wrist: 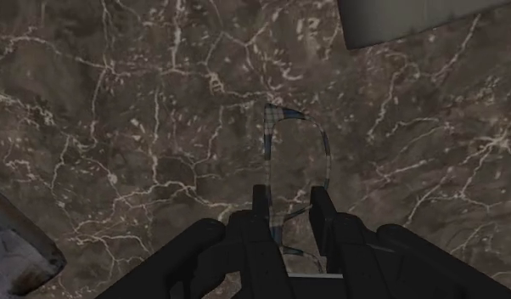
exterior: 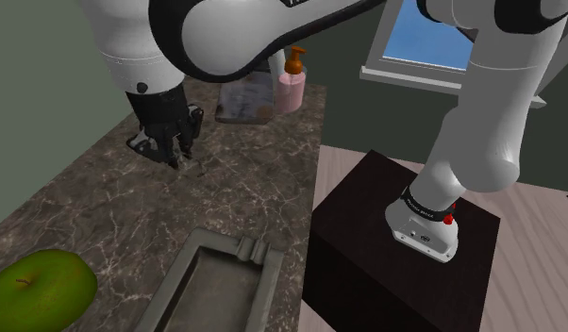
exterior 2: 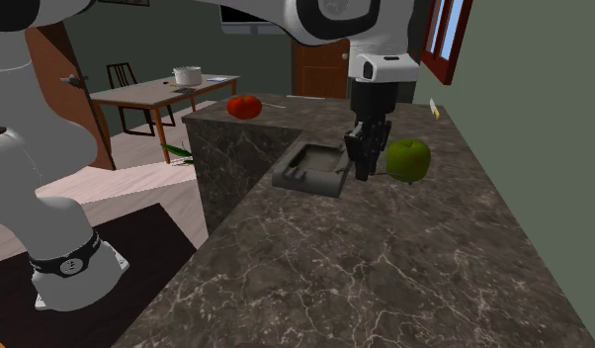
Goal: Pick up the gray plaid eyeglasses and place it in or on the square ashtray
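Claw (wrist: 291, 206) tight around plaid eyeglasses (wrist: 267, 140)

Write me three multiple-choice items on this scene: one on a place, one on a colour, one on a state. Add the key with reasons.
1. In the second exterior view, with the ashtray at the left of the gripper, where is the apple?
A. Inside the ashtray.
B. On the counter, right of the gripper.
C. On the floor.

2. What colour is the apple?
A. Red.
B. Yellow.
C. Green.

3. How do the eyeglasses stand?
A. Low at the counter by the gripper, outside the ashtray.
B. Resting in the ashtray.
C. Held high above the counter.

Key: 1 B, it sits on the marble just right of the gripper. 2 C, its skin is plainly green. 3 A, the wrist view shows them against the marble at the gripper.
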`<action>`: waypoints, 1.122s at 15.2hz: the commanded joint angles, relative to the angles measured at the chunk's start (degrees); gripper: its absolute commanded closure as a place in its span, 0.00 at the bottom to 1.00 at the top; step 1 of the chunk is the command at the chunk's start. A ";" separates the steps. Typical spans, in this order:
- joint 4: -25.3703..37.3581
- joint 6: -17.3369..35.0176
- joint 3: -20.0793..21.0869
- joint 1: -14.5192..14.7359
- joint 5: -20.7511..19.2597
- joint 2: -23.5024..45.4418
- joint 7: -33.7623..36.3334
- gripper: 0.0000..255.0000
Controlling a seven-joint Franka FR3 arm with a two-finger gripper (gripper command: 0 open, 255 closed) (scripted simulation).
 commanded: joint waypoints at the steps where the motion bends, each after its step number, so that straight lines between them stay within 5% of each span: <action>1: -1.78 0.44 0.86 1.19 0.34 -1.19 2.27 1.00; 17: -6.13 0.47 7.83 13.40 0.10 -3.23 22.00 1.00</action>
